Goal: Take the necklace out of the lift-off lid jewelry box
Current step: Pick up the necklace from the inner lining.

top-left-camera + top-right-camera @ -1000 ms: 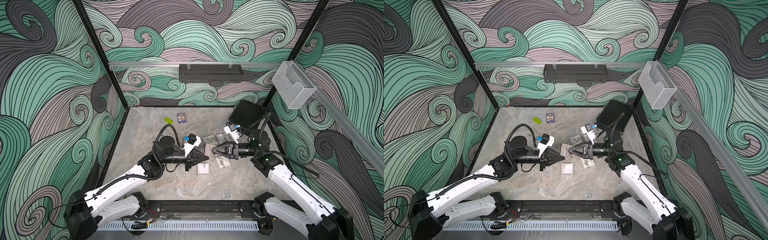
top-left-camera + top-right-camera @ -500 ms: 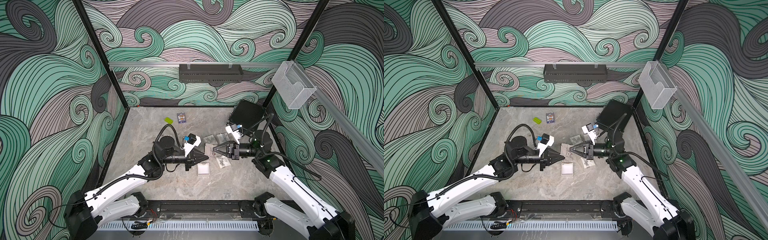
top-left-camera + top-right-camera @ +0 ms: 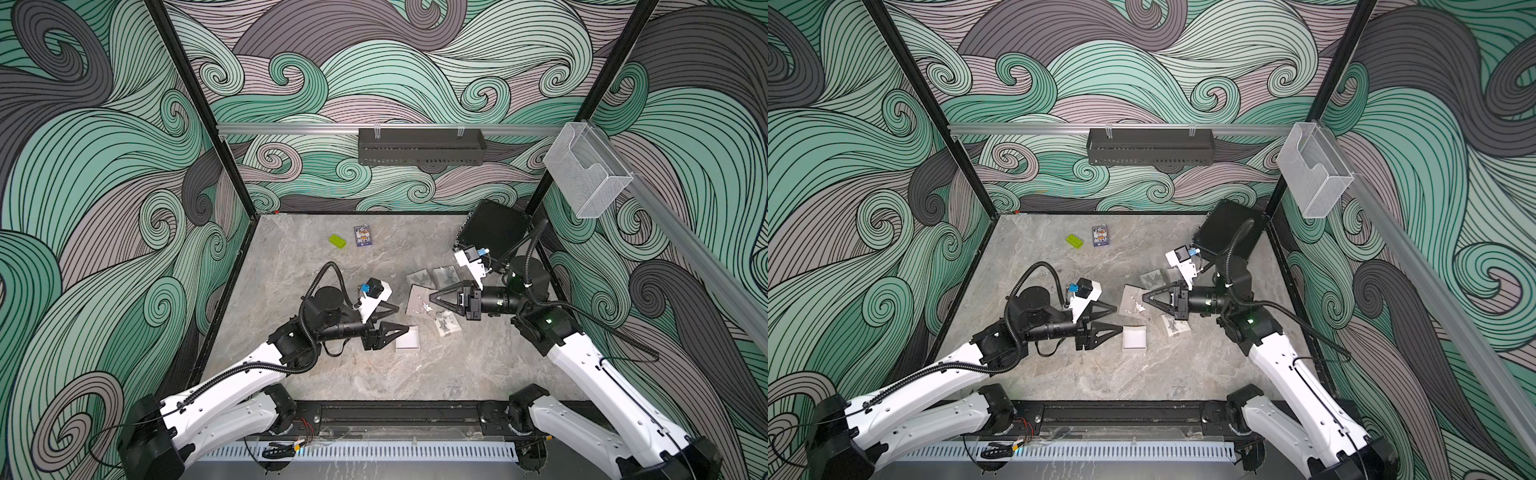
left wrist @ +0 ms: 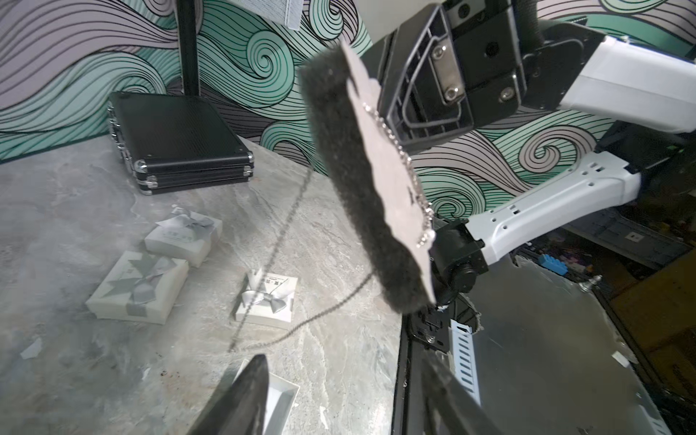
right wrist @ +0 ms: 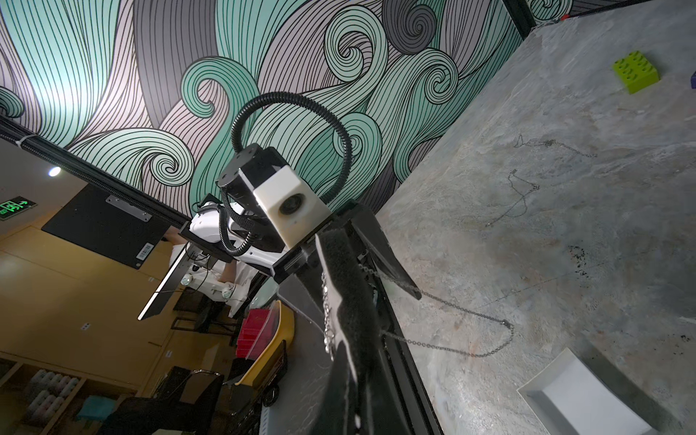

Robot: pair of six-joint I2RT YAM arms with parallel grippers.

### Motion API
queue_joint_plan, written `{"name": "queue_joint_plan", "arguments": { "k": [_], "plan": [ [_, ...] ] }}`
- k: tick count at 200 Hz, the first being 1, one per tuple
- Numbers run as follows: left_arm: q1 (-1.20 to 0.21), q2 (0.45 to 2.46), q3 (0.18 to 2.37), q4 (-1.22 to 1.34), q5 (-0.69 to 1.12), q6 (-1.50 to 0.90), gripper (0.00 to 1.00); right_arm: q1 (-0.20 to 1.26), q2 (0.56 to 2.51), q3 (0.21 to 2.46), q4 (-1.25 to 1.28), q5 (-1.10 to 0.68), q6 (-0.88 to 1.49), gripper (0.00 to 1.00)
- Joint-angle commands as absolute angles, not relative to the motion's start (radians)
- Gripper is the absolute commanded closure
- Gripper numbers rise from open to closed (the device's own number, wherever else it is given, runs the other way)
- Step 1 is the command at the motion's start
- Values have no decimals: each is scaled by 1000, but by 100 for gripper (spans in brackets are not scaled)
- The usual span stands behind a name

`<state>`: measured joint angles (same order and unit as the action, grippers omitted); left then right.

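Left tool (image 3: 402,319) is springing apart, letting go. Right tool (image 3: 431,296) is clenching the foam insert (image 3: 415,297) aloft, so the necklace (image 3: 424,307) is dangling clear of the emptied jewelry box (image 3: 407,341) on the desk (image 3: 374,374).

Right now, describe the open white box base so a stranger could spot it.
On the grey marble tabletop, look just past the open left gripper. The small white square tray lies there; unlike the nearby white boxes with grey ribbon bows, it has no lid or bow.

White arms (image 3: 590,374), black joints (image 3: 295,349), ribbed cables (image 5: 236,130)
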<state>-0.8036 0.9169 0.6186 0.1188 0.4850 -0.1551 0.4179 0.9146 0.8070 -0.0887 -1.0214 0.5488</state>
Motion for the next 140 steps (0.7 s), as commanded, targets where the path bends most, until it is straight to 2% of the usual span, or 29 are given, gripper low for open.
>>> {"name": "queue_joint_plan", "arguments": {
  "k": [1, 27, 87, 140],
  "plan": [
    [-802, 920, 606, 146, 387, -137, 32, 423, 911, 831, -99, -1032, 541, 94],
    [-804, 951, 604, 218, 378, -148, 30, 426, 917, 830, -79, -1052, 562, 94],
    [-805, 1033, 633, 346, 489, -182, 30, 443, 920, 827, -70, -1076, 572, 94],
    [-805, 1059, 646, 370, 522, -197, 39, 451, 917, 822, -66, -1082, 572, 95]
  ]
}}
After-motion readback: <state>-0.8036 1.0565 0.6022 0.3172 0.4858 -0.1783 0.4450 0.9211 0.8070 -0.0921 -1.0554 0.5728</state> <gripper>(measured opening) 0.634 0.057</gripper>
